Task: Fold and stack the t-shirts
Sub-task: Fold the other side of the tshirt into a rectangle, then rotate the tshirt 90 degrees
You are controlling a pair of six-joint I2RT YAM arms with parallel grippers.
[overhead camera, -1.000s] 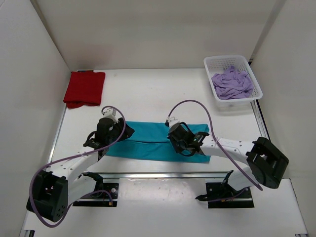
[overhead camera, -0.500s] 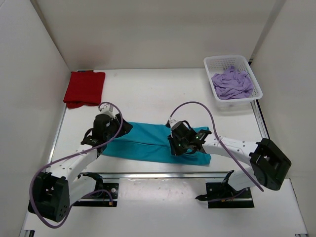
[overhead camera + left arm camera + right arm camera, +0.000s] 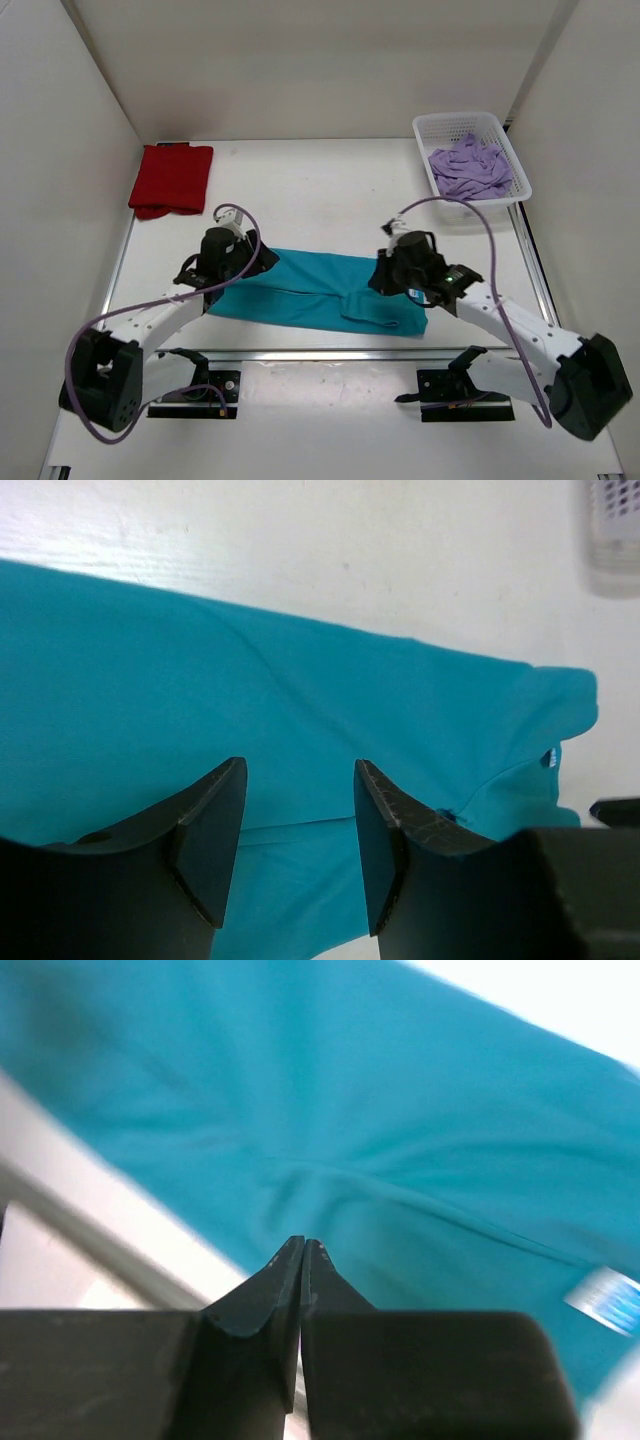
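The teal-blue t-shirt (image 3: 310, 295) lies as a long folded strip across the front middle of the table, with a small flap on its near right part. My left gripper (image 3: 260, 263) is open over its left end; in the left wrist view (image 3: 300, 772) the jaws stand apart above the teal cloth (image 3: 300, 690), holding nothing. My right gripper (image 3: 380, 279) is over the shirt's right end; its jaws (image 3: 303, 1246) are shut with no cloth between them, above the teal cloth (image 3: 400, 1130). The red t-shirt (image 3: 170, 178) lies folded at the back left. The lavender t-shirt (image 3: 470, 168) is crumpled in the basket.
The white lattice basket (image 3: 520, 165) stands at the back right, blurred at the left wrist view's top right corner (image 3: 615, 530). A small tag (image 3: 548, 758) shows at the shirt's right end, also in the right wrist view (image 3: 605, 1295). A metal rail (image 3: 320, 352) runs along the near edge.
My right gripper has risen and shifted slightly right over the shirt's right part, leaving a small flap folded there. My left gripper has shifted slightly right over the shirt's left end.
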